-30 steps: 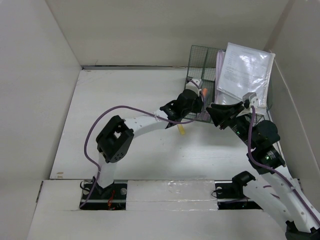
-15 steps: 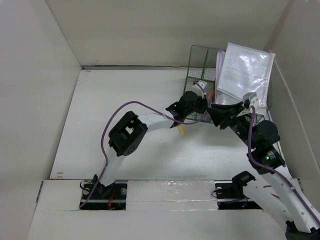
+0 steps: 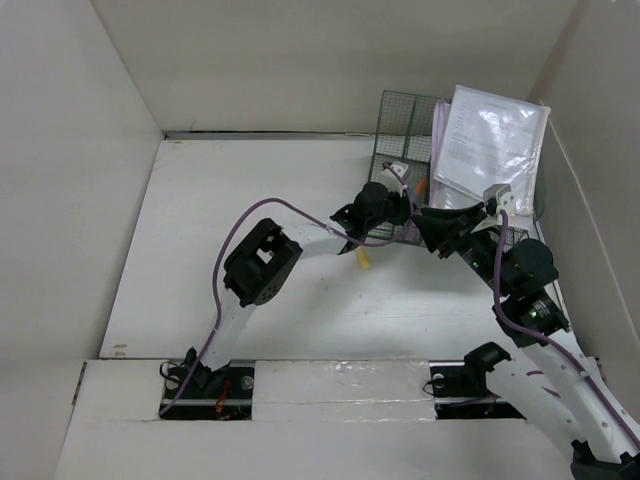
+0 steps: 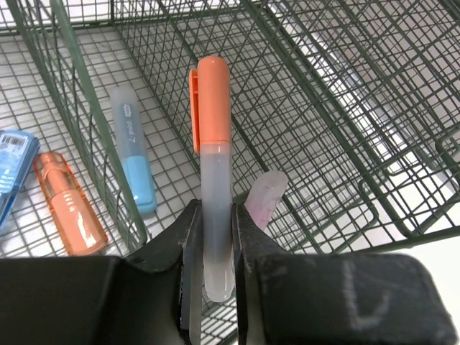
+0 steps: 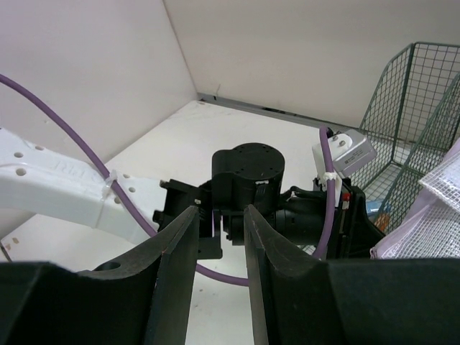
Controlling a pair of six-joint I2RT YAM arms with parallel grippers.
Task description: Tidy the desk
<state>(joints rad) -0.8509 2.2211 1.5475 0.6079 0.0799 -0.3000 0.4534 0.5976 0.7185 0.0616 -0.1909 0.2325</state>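
My left gripper is shut on a marker with an orange cap and a clear body, and holds it over the dark green mesh rack at the back right of the white desk. In the left wrist view the jaws pinch the marker's lower end, cap pointing away above the rack's wire compartments. My right gripper is open and empty, just right of the left wrist. In its own view it faces the left arm's black wrist.
In the rack lie a blue highlighter, an orange highlighter and a blue item. A pale pink piece sits beside my finger. Papers in a plastic sleeve lean in the rack. A small yellow item lies on the desk. White walls enclose three sides.
My left arm has moved down, lowering the marker over the rack. The right arm has not moved.
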